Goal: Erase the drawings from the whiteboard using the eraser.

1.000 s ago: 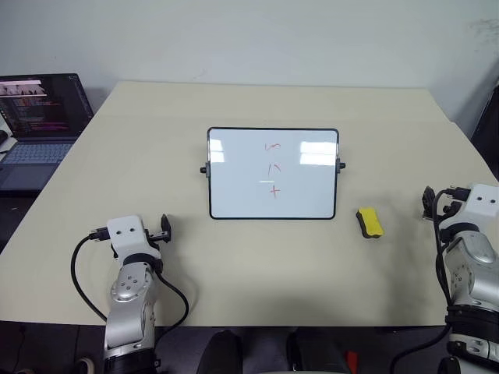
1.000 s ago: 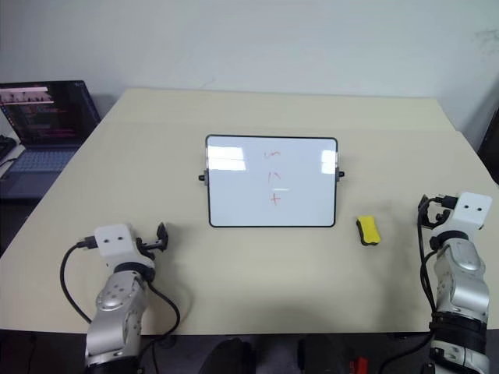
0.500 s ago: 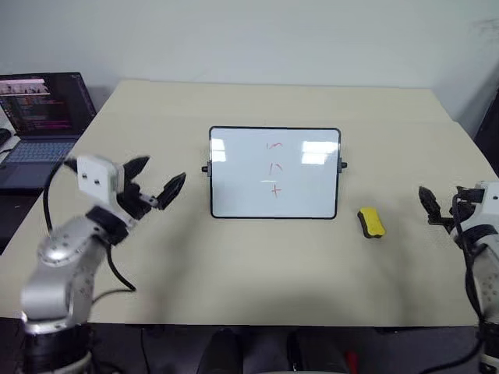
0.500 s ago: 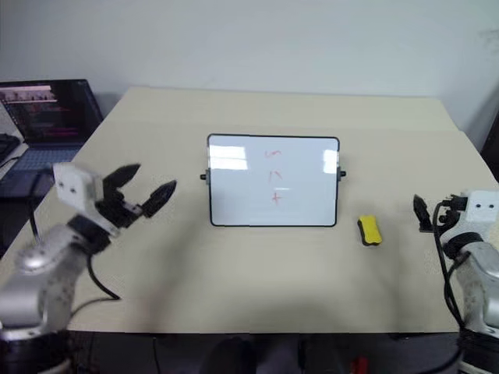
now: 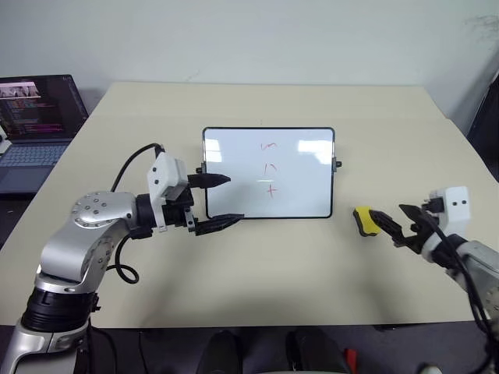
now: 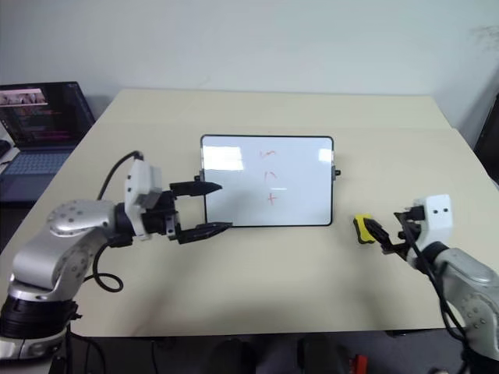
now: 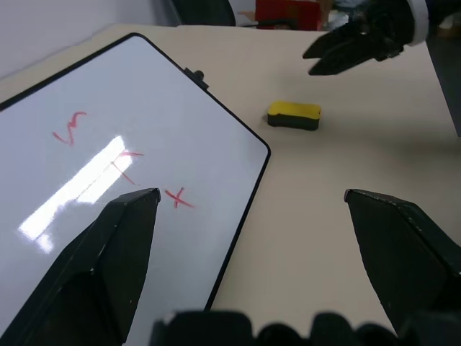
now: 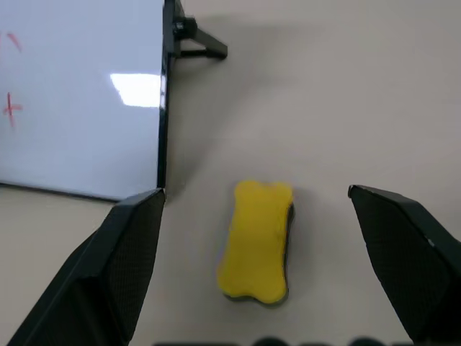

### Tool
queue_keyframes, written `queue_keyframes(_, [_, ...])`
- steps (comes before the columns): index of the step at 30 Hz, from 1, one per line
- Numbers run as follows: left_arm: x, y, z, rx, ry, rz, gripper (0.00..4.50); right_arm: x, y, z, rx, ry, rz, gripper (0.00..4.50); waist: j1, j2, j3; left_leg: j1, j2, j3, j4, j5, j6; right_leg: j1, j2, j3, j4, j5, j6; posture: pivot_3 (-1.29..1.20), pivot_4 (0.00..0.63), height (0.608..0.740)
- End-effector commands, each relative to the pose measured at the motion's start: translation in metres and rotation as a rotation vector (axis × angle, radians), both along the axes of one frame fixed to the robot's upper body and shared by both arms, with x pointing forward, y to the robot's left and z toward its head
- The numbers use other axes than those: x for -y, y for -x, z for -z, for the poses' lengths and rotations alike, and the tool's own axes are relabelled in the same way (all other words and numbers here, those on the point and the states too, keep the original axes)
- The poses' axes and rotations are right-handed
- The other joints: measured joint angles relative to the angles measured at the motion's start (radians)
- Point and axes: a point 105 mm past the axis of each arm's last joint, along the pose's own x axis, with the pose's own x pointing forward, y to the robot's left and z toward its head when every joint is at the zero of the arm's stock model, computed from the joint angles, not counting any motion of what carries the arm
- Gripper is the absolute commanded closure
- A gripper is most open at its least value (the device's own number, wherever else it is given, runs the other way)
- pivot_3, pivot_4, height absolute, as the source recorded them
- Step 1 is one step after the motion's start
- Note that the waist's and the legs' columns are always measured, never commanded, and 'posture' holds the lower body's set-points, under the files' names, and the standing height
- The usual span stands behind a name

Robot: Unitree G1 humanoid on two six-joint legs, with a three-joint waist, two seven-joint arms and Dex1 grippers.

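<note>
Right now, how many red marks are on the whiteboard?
3 on the whiteboard: a squiggle at the top, an angled mark under it, and a plus sign lowest.

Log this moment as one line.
left gripper: open, by whiteboard | right gripper: open, facing eraser | drawings: unerased

A red plus sign (image 5: 270, 189) stands on the whiteboard (image 5: 234, 167); laptop (image 5: 35, 109) text is unreadable
</note>
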Motion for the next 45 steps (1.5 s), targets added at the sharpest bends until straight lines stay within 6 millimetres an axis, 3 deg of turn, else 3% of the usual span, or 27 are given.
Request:
queue_keyframes(1, [0.008, 0.000, -0.009, 0.057, -0.009, 0.045, 0.00, -0.017, -0.008, -0.004, 0.031, 0.062, 0.029, 0.06, 0.002, 0.000, 0.000, 0.000, 0.000, 0.000, 0.000, 0.000, 0.000, 0.000, 0.000, 0.000, 0.000, 0.000, 0.000, 0.00, 0.150, 0.740])
queue_keyframes(5, [0.017, 0.004, -0.006, 0.068, -0.045, 0.109, 0.00, -0.018, -0.022, 0.006, 0.030, 0.096, 0.125, 0.06, 0.003, 0.000, 0.000, -0.002, -0.001, 0.000, 0.000, 0.000, 0.000, -0.001, -0.001, 0.000, -0.002, 0.001, -0.001, 0.00, 0.150, 0.740])
queue_keyframes(33, [0.020, 0.000, -0.007, 0.091, -0.041, 0.102, 0.00, 0.005, -0.032, 0.036, -0.019, 0.084, 0.236, 0.06, 0.004, 0.000, 0.000, -0.003, -0.001, 0.000, 0.000, 0.000, 0.000, -0.002, -0.001, 0.000, -0.001, 0.001, -0.003, 0.00, 0.150, 0.740])
queue_keyframes(37, [0.019, -0.001, -0.008, 0.092, -0.043, 0.097, 0.00, 0.004, -0.034, 0.039, -0.026, 0.087, 0.229, 0.99, 0.003, 0.000, 0.000, -0.003, -0.001, 0.000, 0.000, 0.000, 0.000, -0.002, -0.001, 0.000, -0.001, 0.001, -0.003, 0.00, 0.150, 0.740])
queue_keyframes(43, [0.018, 0.002, -0.005, 0.083, -0.054, 0.096, 0.00, 0.004, -0.038, 0.044, -0.042, 0.092, 0.223, 3.15, 0.003, 0.000, 0.000, -0.003, -0.001, 0.000, 0.000, 0.000, 0.000, -0.002, -0.001, 0.000, -0.001, 0.001, -0.003, 0.00, 0.150, 0.740])
queue_keyframes(45, [0.017, 0.003, -0.004, 0.079, -0.055, 0.092, 0.00, 0.004, -0.039, 0.045, -0.043, 0.093, 0.222, 3.30, 0.003, 0.000, 0.000, -0.003, -0.001, 0.000, 0.000, 0.000, 0.000, -0.002, -0.001, 0.000, -0.001, 0.001, -0.003, 0.00, 0.150, 0.740])
